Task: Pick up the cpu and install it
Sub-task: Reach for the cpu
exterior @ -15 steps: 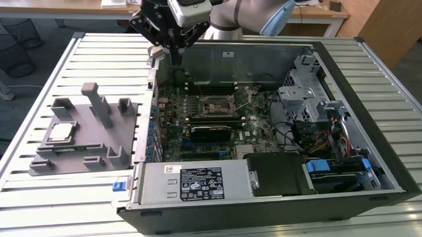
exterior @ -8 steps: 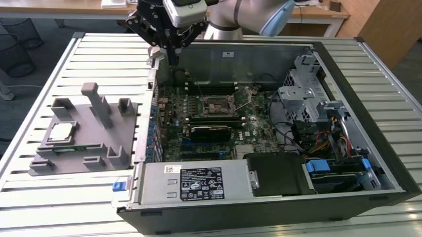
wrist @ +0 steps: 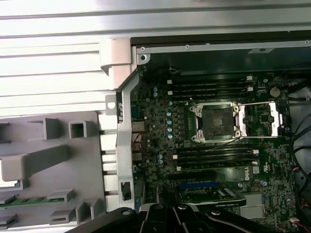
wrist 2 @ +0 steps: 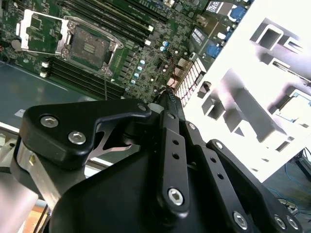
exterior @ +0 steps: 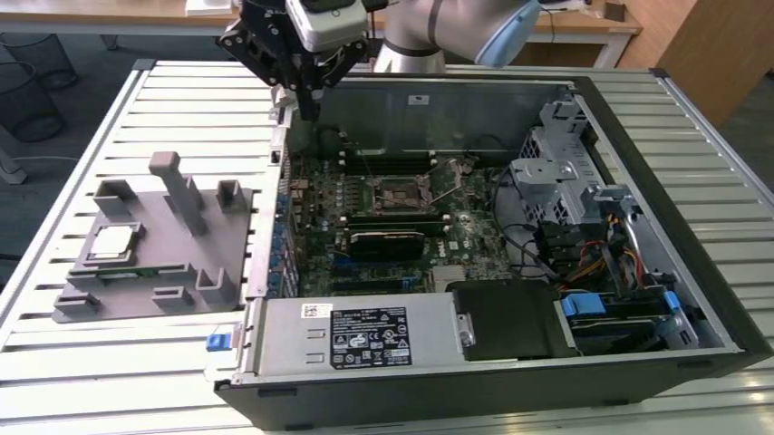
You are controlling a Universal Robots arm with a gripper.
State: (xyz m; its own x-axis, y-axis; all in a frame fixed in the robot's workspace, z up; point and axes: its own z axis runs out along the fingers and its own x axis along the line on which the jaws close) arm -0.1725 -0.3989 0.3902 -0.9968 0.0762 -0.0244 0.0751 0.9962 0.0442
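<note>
Gripper (exterior: 310,111) closed on nothing, hanging well apart from the grey tray (exterior: 136,304).
cpu (exterior: 112,241) lies flat on the tray: probably light, stiff, slick-topped and fragile underneath, so pinch opposite edges.

- White slatted metal surface (exterior: 85,362), spanning most of the exterior view.
- Dark grey floor (exterior: 103,68) beyond its far-left corner.
- Two black wire-mesh bins (exterior: 27,101) standing there.
- Pale wooden desk (exterior: 581,25) behind; brown wooden panel (exterior: 708,45) alongside.

Cpu (exterior: 112,241) on holder (exterior: 169,272), exterior view's left of case (exterior: 423,104); socket (exterior: 400,193) inside case; pincer (exterior: 308,107) seemingly above case edge.
</note>
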